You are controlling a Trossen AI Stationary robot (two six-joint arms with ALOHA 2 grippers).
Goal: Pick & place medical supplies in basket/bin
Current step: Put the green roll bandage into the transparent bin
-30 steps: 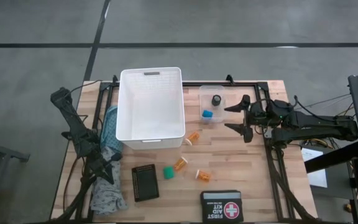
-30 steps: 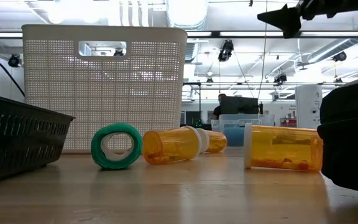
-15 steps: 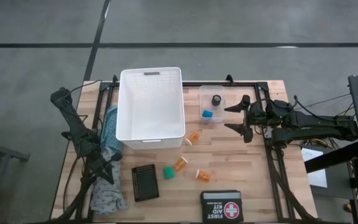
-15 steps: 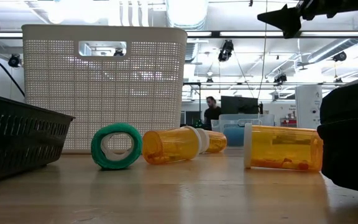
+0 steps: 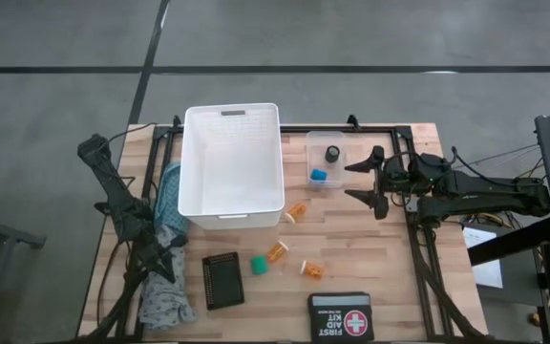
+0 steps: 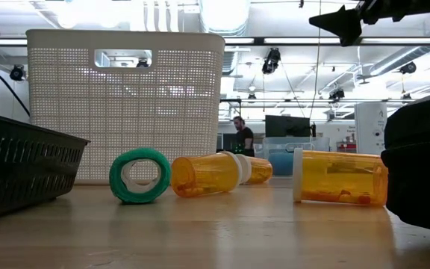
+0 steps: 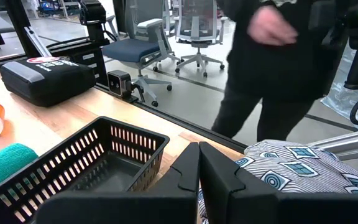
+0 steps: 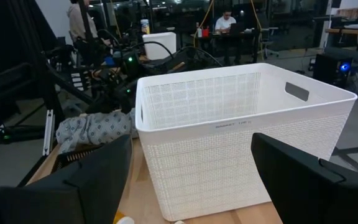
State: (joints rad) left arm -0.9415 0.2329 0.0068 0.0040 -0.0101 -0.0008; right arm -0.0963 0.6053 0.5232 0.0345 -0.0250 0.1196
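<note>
High view: my right jaws (image 5: 370, 182) stand wide apart and empty, above the bench (image 5: 399, 287) just beside the small clear tub (image 5: 346, 182), which holds a blue piece (image 5: 319, 176) and a black piece (image 5: 332, 153). The loose supplies lie toward seven o'clock from these jaws: three orange pill bottles on their sides, the nearest (image 5: 296, 211) just off the near corner of the white basket (image 5: 232, 113), the next (image 5: 277, 251) beside a green round piece (image 5: 258, 265), the third (image 5: 311, 270) farther down. The nearest bottle's long axis runs roughly two to eight o'clock, its white cap at the eight o'clock end.

My left jaws (image 5: 172, 258) are pressed together and empty, parked over the patterned cloth (image 5: 163, 304) at the bench's nine o'clock edge, beside the small black basket (image 5: 223, 280).

Judgement: the right arm is nearer the nearest bottle, and the white basket lies at nine o'clock from it. The jaws should close across the bottle's axis.
</note>
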